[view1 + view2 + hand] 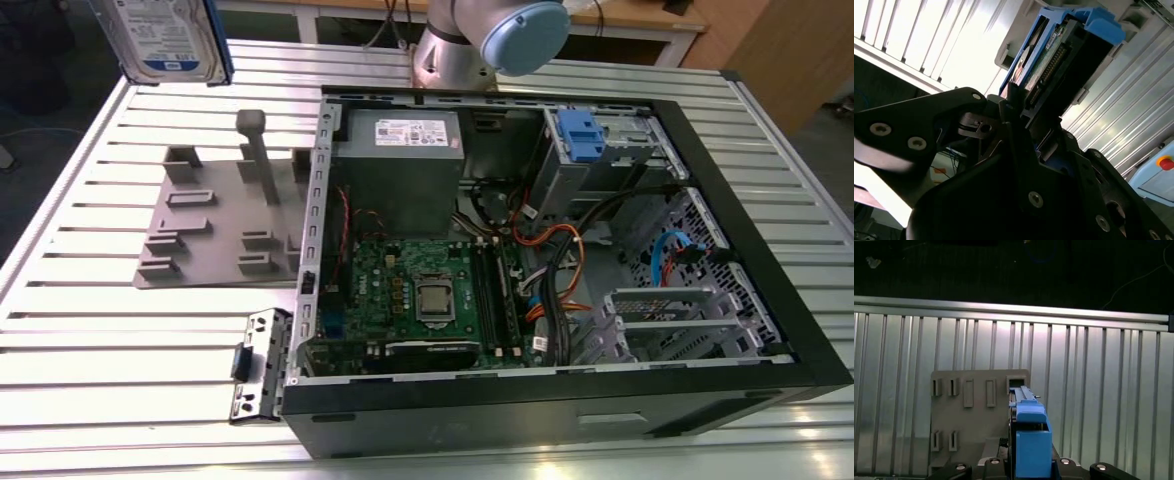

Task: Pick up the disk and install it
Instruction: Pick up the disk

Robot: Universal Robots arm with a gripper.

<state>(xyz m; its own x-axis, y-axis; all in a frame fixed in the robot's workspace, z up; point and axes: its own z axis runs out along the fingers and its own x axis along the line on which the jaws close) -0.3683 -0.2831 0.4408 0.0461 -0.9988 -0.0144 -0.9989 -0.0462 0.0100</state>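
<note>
Disk [167, 38] hangs high above the desk [120, 340] and the grey holder [220, 220], clamped edgewise in the claw [1031, 115]. A firm, untilted hold probably matters most, keeping clear of the open computer case [561, 415].

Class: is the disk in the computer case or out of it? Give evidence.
Out. The gripper holds the disk above the slatted table, apart from the open case.

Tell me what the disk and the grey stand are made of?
Disk: probably metal, greyish and smooth, with a paper-like label; its blue frame looks plastic, evenly coloured. Stand: likely plastic, dull grey all over with moulded slots, though that is a guess.
</note>
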